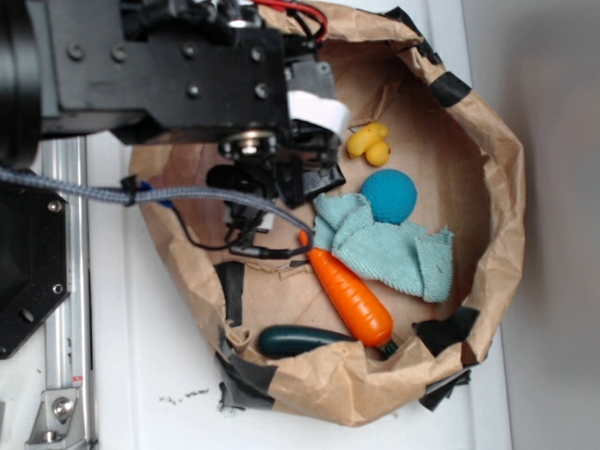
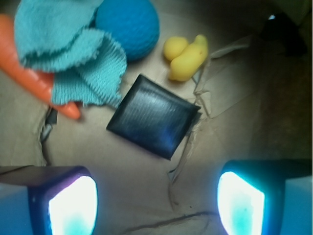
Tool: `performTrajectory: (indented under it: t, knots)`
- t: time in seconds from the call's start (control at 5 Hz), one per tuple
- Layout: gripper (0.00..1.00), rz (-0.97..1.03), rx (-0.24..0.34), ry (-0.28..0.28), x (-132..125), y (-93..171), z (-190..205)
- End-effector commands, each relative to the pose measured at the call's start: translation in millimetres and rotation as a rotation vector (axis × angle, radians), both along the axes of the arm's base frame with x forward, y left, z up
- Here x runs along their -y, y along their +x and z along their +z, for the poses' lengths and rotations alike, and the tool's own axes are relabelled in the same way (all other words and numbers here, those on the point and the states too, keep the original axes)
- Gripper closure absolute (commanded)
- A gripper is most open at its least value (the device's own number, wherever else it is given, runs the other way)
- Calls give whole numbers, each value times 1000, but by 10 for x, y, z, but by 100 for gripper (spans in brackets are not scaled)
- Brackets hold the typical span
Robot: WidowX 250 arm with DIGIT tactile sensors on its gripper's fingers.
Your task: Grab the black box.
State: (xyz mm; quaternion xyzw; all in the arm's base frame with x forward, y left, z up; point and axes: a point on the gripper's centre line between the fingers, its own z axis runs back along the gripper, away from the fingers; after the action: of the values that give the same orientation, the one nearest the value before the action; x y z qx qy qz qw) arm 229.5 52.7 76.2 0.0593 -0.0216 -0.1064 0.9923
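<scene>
The claw [image 2: 156,200] is seen spread wide, both pads [image 2: 73,205] clear of the paper floor, nothing gripped. The black box [image 2: 154,116] lies flat just ahead, between the pads' line, untouched. Beside it are noted a teal cloth [image 2: 73,54], blue ball [image 2: 129,27], yellow duck [image 2: 187,58] and orange carrot [image 2: 34,81], all inside the paper bag [image 1: 497,169].

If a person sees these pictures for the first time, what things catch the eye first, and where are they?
In the wrist view, the black box lies flat on the brown paper, ahead of the open gripper, whose two bright pads frame the bottom edge. Beyond it lie the blue ball, the yellow duck toy and the teal cloth draped over the orange carrot.
</scene>
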Motion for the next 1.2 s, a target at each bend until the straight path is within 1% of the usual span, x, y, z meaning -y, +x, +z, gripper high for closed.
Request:
performTrajectory:
  t: [0.0,0.2,0.4,0.6,0.8,1.0]
  knots:
    - [0,-128,29,51,93,14,57]
    - [0,-238,46,77,104,108,44]
    - [0,-400,57,137,74,172,98]
    - [0,-594,67,94,-17,164,54]
    - [0,-662,82,28,-69,146,30]
    - [0,-648,119,-59,-163,185,3]
